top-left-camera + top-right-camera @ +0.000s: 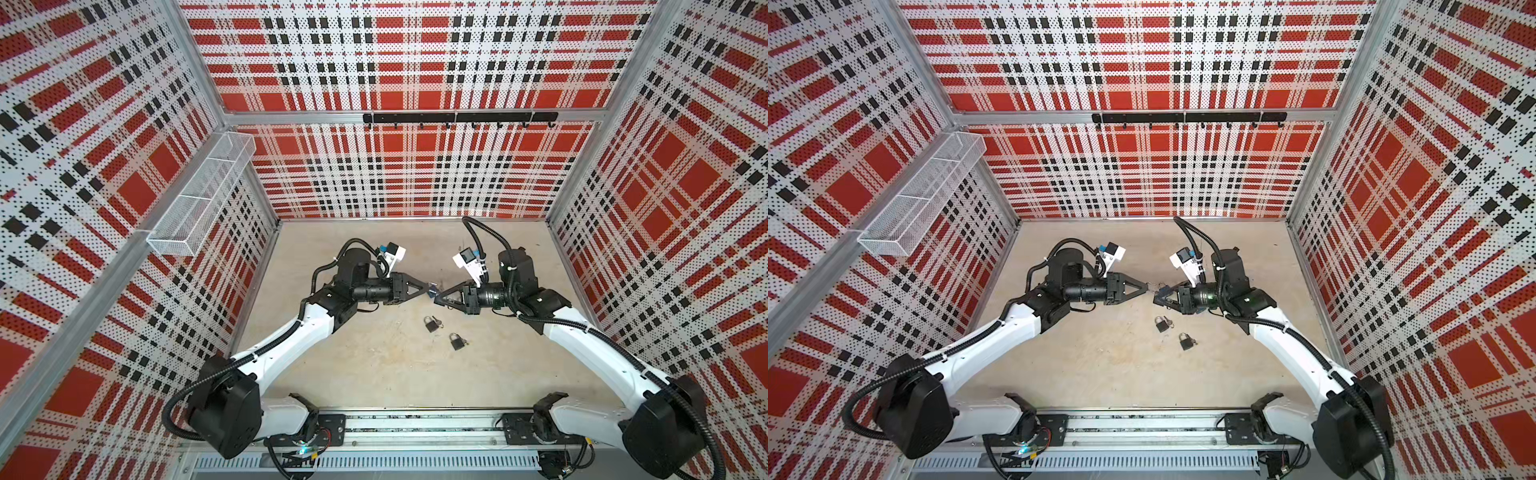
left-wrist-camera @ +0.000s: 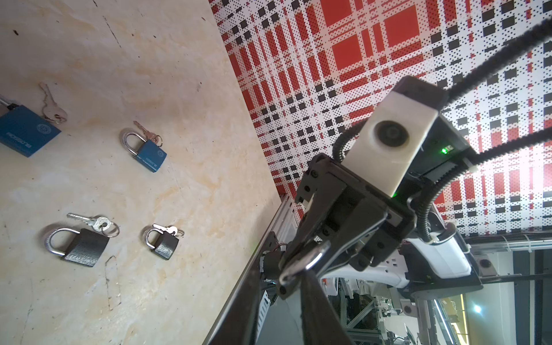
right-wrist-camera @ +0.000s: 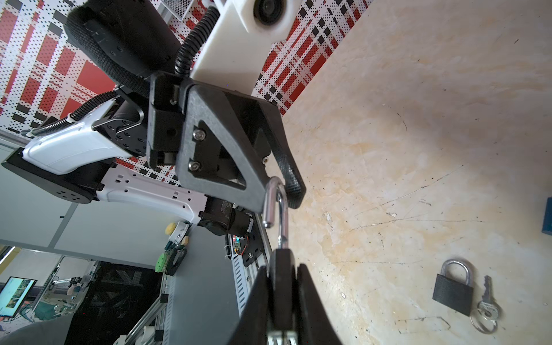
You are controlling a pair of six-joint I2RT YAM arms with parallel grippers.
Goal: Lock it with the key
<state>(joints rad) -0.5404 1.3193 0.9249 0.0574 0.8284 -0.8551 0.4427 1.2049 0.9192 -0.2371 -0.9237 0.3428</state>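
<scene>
Padlock (image 3: 280,280) hangs mid-air, 12 o'clock of the nearer spare padlock (image 1: 432,323). Its body is clamped in the right gripper (image 1: 435,299), and the left gripper (image 1: 426,289) pinches its open shackle (image 3: 276,203). Push crooked and the free leg probably misses its hole, twisting the body loose.

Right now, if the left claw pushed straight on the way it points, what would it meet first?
The open shackle, which sits between the fingertips of the left claw. Right behind it come the padlock body and the right claw gripping it, as far as I can tell.

Red-black-white plaid walls (image 1: 415,62), beige tabletop (image 1: 395,374), blue padlocks (image 2: 150,156), black padlocks (image 2: 85,248)
</scene>
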